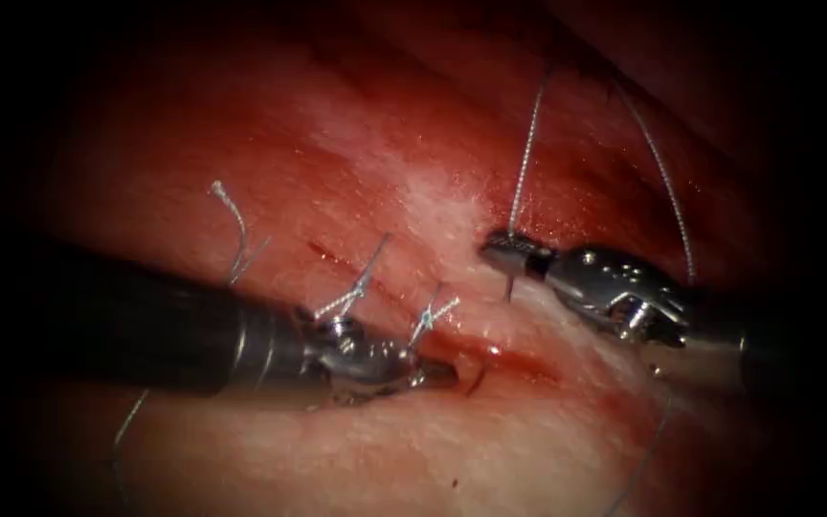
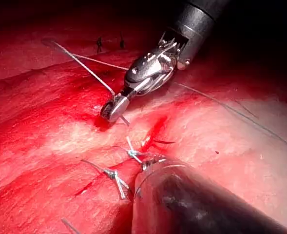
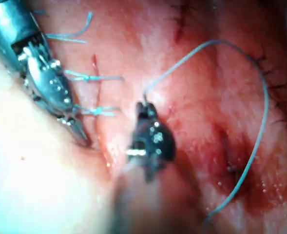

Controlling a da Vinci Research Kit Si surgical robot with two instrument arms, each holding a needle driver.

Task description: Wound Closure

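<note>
My right tool comes in from the right and is shut on the curved needle close to its thread end. The needle goes down into the tissue on the right side of the cut. A dark thin tip shows in the cut, just beside my left tool. That tool's jaws are shut at the cut's left edge and hold nothing that I can see. The left wrist view has the right tool with the needle. The right wrist view has both the right tool and the left tool.
Two knotted stitches with cut ends cross the cut by the left tool's wrist. A loose thread tail lies further left. The thread rises from the needle, arcs right and runs down behind the right tool. Red fluid wets the tissue.
</note>
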